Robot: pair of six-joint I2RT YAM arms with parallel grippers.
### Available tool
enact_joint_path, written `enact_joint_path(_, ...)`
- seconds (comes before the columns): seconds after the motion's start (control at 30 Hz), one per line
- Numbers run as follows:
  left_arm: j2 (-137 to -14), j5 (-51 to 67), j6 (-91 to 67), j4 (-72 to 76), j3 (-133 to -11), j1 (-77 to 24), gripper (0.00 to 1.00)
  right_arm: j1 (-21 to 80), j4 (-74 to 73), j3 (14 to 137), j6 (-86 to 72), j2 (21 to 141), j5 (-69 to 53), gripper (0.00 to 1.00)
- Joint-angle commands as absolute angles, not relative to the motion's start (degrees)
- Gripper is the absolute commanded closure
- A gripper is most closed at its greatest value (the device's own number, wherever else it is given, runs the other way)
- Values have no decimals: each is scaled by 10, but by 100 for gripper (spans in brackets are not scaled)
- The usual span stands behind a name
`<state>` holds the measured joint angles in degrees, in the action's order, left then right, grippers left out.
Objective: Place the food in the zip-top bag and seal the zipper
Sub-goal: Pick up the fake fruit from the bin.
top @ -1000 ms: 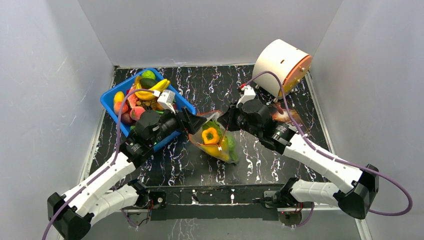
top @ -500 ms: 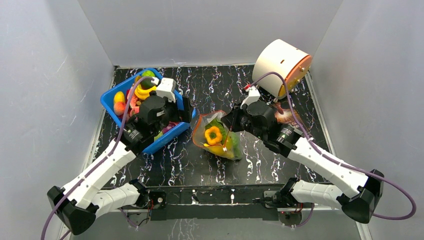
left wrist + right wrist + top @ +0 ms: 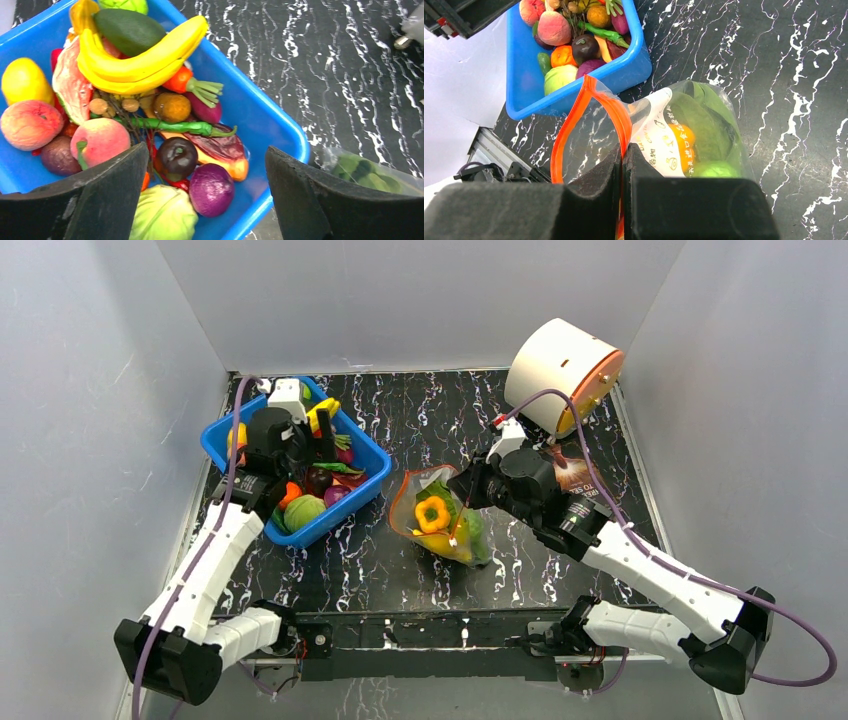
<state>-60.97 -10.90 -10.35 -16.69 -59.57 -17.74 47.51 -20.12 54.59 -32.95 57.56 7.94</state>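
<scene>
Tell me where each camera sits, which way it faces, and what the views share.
Top external: above and behind the arms, looking down on the table; both arms show, left tool over the blue basket, right tool at the zip-top bag.
Left wrist: on the left arm, looking down into the basket; its open fingers frame the bottom edge.
Right wrist: on the right arm, facing the bag's mouth; its shut fingers pinch the zipper.
Shared: basket and bag appear in all three.
</scene>
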Motion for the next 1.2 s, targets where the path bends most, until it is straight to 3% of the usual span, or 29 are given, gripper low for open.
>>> enact_joint_path(0.0, -634, -103, -71, -152, -609, -123, 20, 474, -157, 552, -319, 558, 84, 100)
enact_joint_path(0.33, -697, -62, -64, -138, -620, 10, 31, 474, -151, 553, -320, 557, 75, 100)
enact_joint_path(0.53, -743, -46, -54, -120, -630, 84, 32, 474, -144, 552, -320, 559, 71, 100)
enact_joint_path(0.7, -798, -53, -40, -95, -641, 119, 29, 474, -143, 551, -319, 561, 69, 100)
enact_joint_path(1.17, -880, -62, 0, -80, -655, 149, 35, 474, -141, 546, -320, 563, 74, 100)
